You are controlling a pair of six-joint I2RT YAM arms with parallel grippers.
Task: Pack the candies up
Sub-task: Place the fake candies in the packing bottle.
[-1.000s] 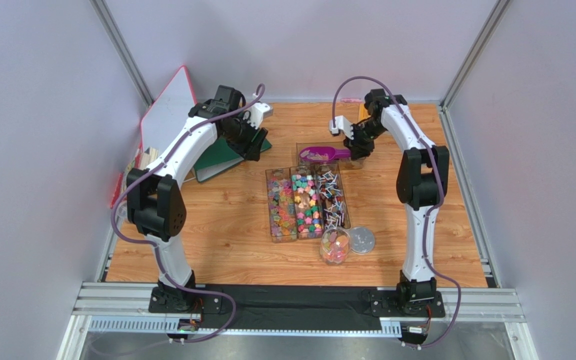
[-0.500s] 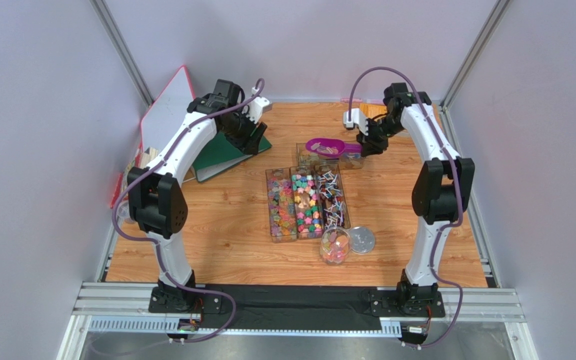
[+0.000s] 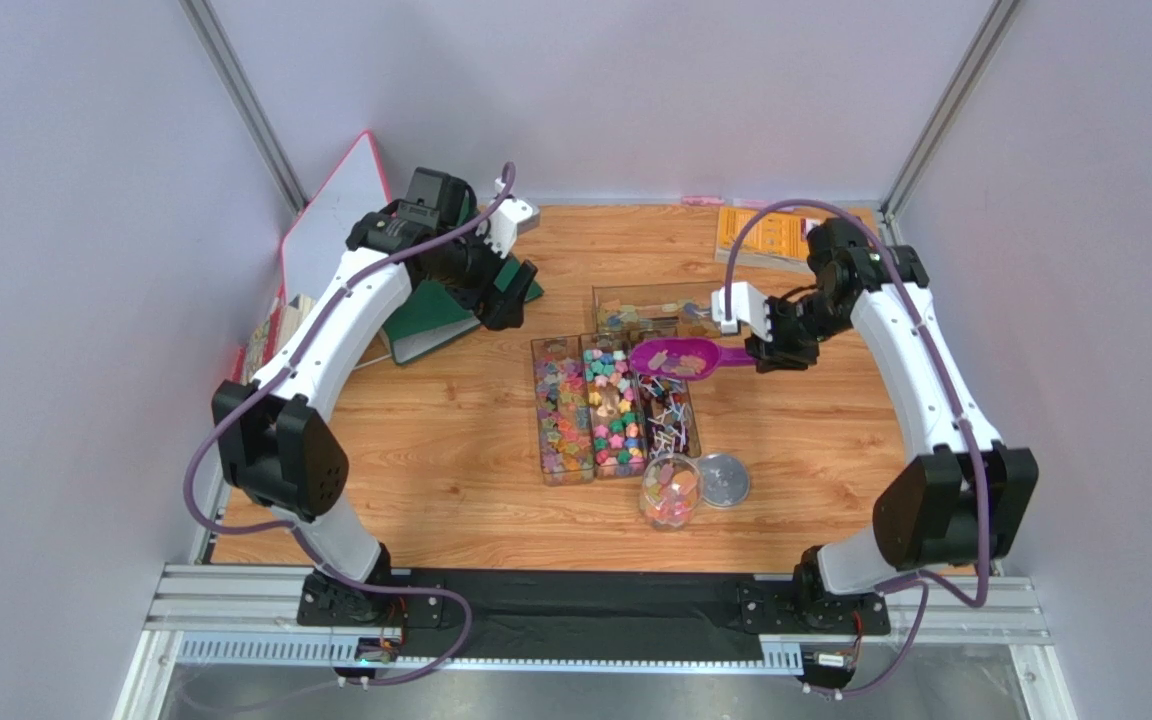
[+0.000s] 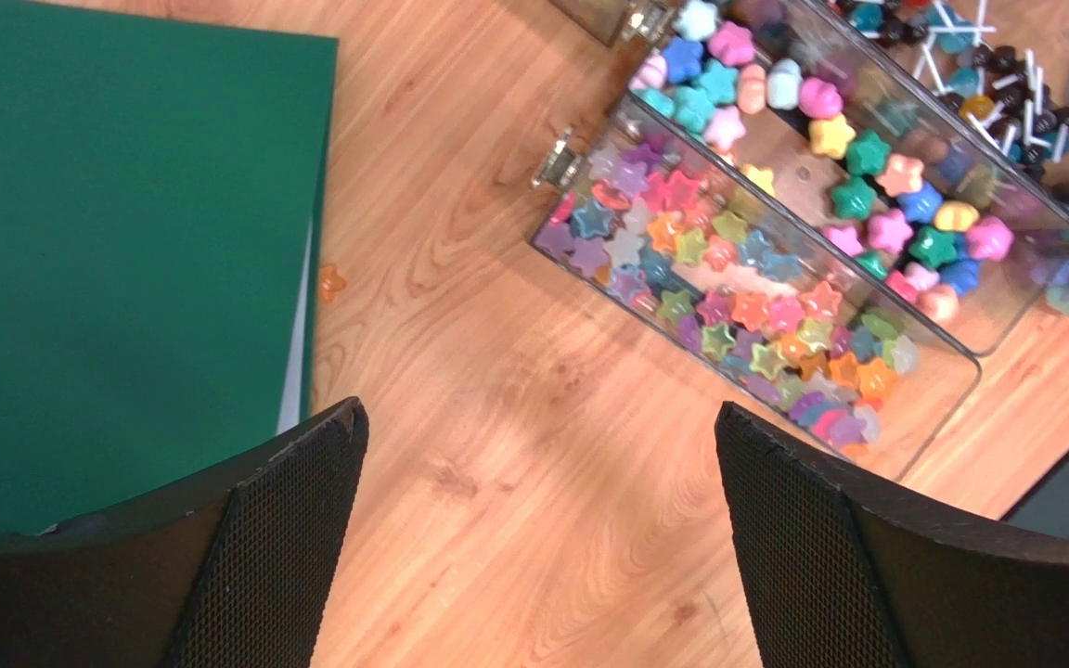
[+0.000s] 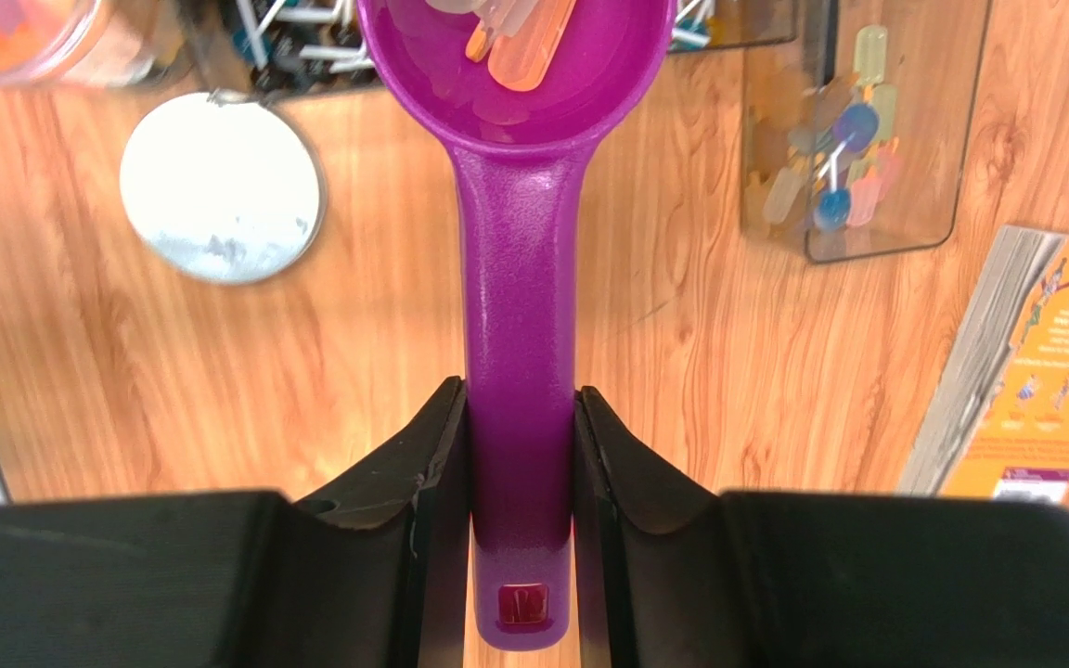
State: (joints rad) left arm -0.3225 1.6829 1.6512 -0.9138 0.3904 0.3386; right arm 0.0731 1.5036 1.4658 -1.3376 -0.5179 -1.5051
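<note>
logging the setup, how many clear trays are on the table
4. Three sit side by side mid-table: left tray, middle tray, right tray, whose far end lies under the purple scoop. The fourth tray lies crosswise behind them. None seems hidden.

Candies (image 3: 612,413): small, mixed pink, yellow, blue, green; star and rounded shapes, loose in three clear trays (image 3: 549,477) at centre of counter (image 3: 432,480). Stick-mounted ones fill the rightmost. Few pale pieces in purple scoop (image 5: 519,279).

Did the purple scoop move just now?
Yes. The purple scoop, held in the right hand, left the far tray and now hangs over the three-tray row, nearer the jar.
</note>
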